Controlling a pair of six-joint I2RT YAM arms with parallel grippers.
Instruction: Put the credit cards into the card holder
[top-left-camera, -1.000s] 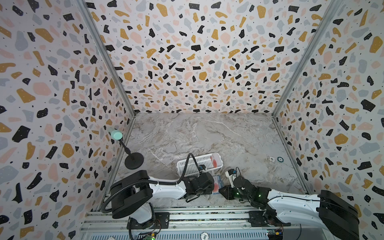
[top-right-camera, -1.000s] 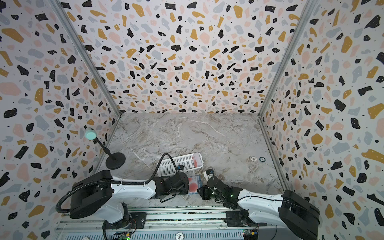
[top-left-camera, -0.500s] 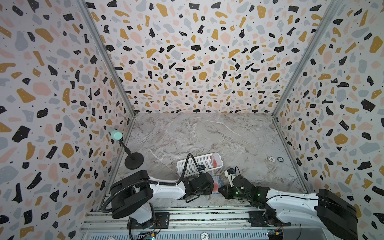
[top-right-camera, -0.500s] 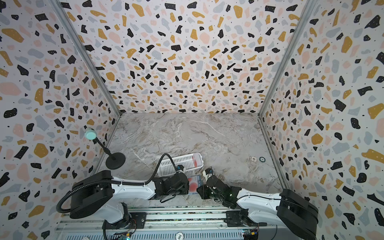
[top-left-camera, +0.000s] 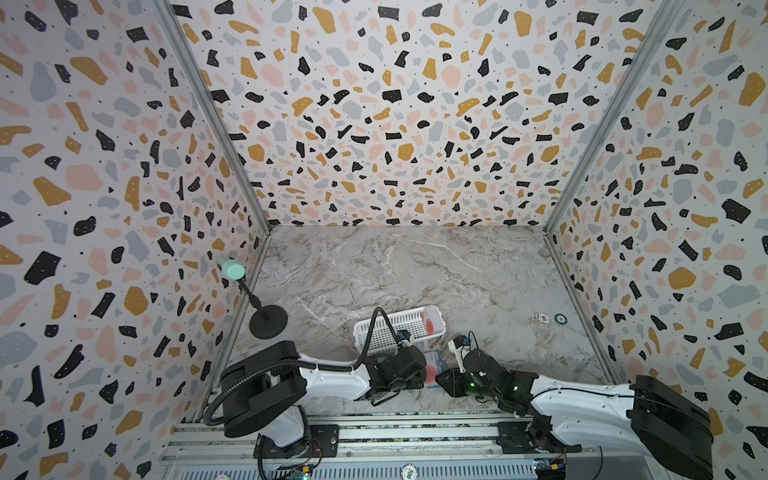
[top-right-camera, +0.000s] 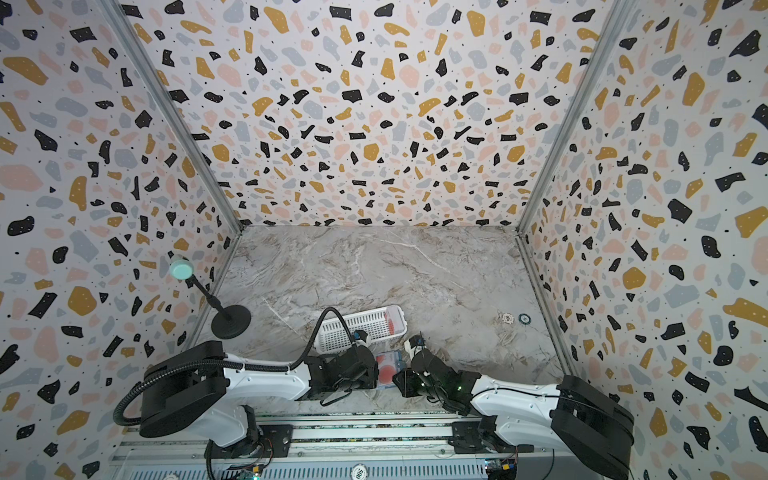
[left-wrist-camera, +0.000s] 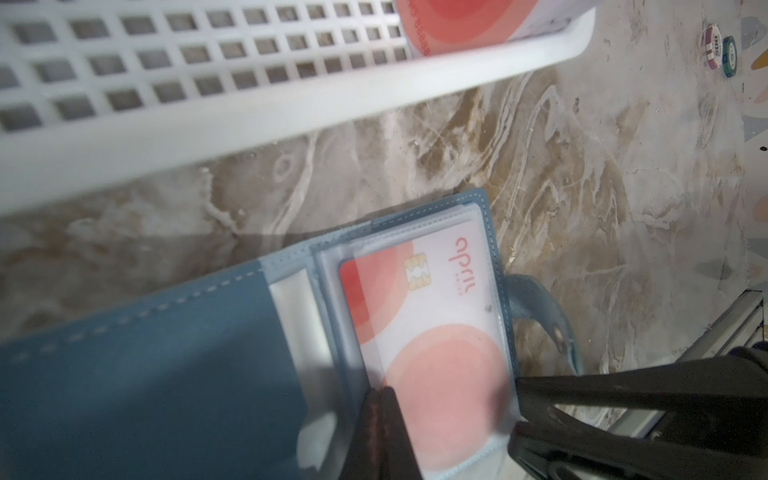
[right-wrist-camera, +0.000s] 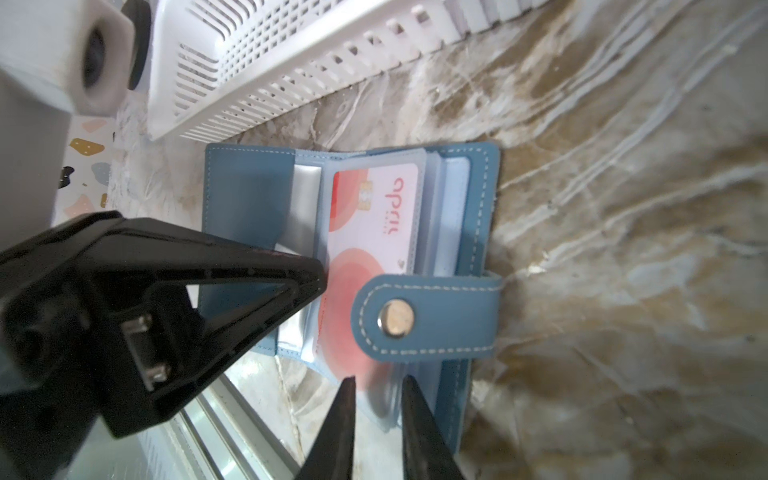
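Well to the left of the left end effector (left-wrist-camera: 380, 395), a black stand (top-left-camera: 268, 323) with a mint-green head rests on the marble table (top-left-camera: 415, 270), close to the side wall; the left end effector has its fingers pressed together with nothing between them; its tip rests on the open card holder (right-wrist-camera: 245, 195), on the clear pockets just beside the long edge of a credit card (right-wrist-camera: 374, 224); just beyond this end effector stands a white slotted basket (top-left-camera: 386, 332), near the card holder but not touching it; a second credit card (top-left-camera: 432, 323) lies in the end of the basket nearer the right end effector (right-wrist-camera: 376, 380), with its red circle showing; the card holder lies on the table between the two end effectors, spread open, with its snap tab (right-wrist-camera: 428, 318) sticking up at the outer edge; the first credit card sits face up inside a clear pocket, chip and lettering visible, and its lower end reaches toward the right end effector; that end effector's two fingers stand slightly apart at the near edge of the clear pockets, and the pocket edge shows in the gap; whether they pinch the pockets I cannot tell; well to the right of the right end effector, two poker chips (top-left-camera: 560, 318) lie side by side on the table near the right wall.
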